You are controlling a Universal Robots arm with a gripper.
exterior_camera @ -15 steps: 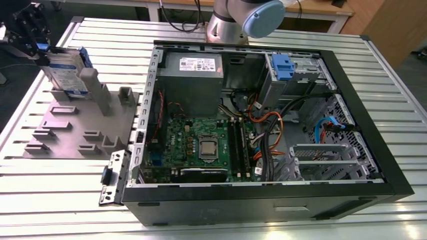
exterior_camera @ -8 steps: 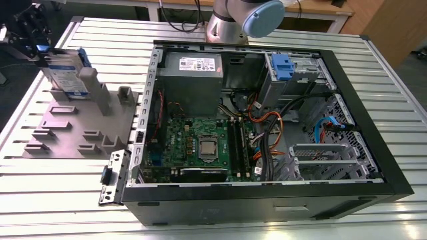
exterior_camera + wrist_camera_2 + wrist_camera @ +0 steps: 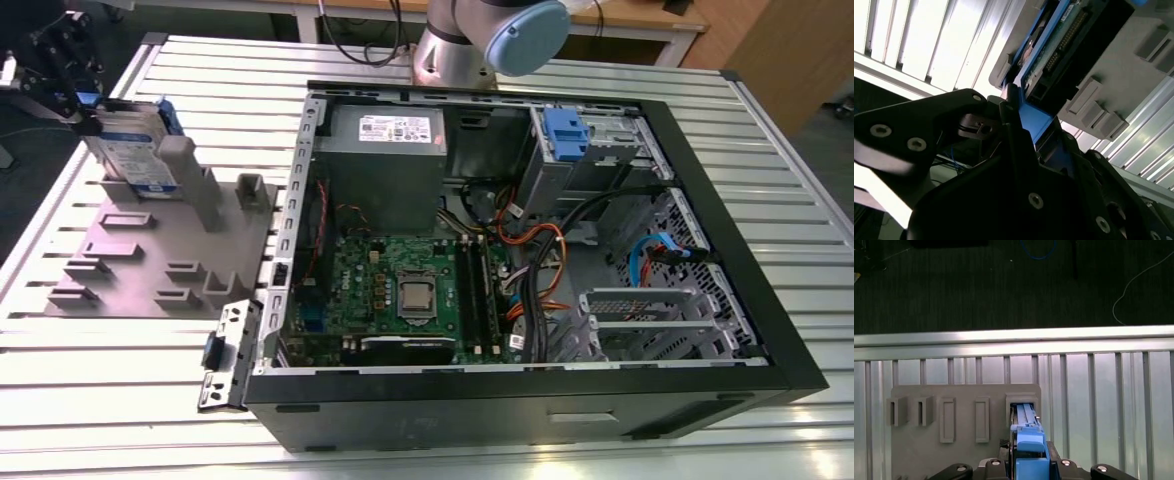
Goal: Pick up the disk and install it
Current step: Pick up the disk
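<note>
Clamping the disk [image 3: 134,150] by its blue carrier bracket, my gripper [image 3: 84,112] sits at the disk's upper end. In the second wrist view my black fingers [image 3: 1009,107] press against the blue plastic, and in the first wrist view the bracket is wedged between them, so I am closed on it.

The disk stands upright on its narrow edge in a pocket [image 3: 1023,402] of the grey fixture plate [image 3: 147,265]. That pocket is the end one in a row of similar raised pockets along one edge of the plate. This edge runs just beside the edge of the slatted aluminium tabletop [image 3: 214,60], with dark floor beyond it. The disk's lower end is seated in the pocket; its silver face with the white-and-blue label shows in the exterior view.

The plate lies flat near the tabletop's edge at the exterior view's left. Just beside it, toward the exterior view's right, lies an open computer case [image 3: 534,405] on its side, with a grey power-supply box [image 3: 387,135] at its far end and the green motherboard [image 3: 400,290] below that.
</note>
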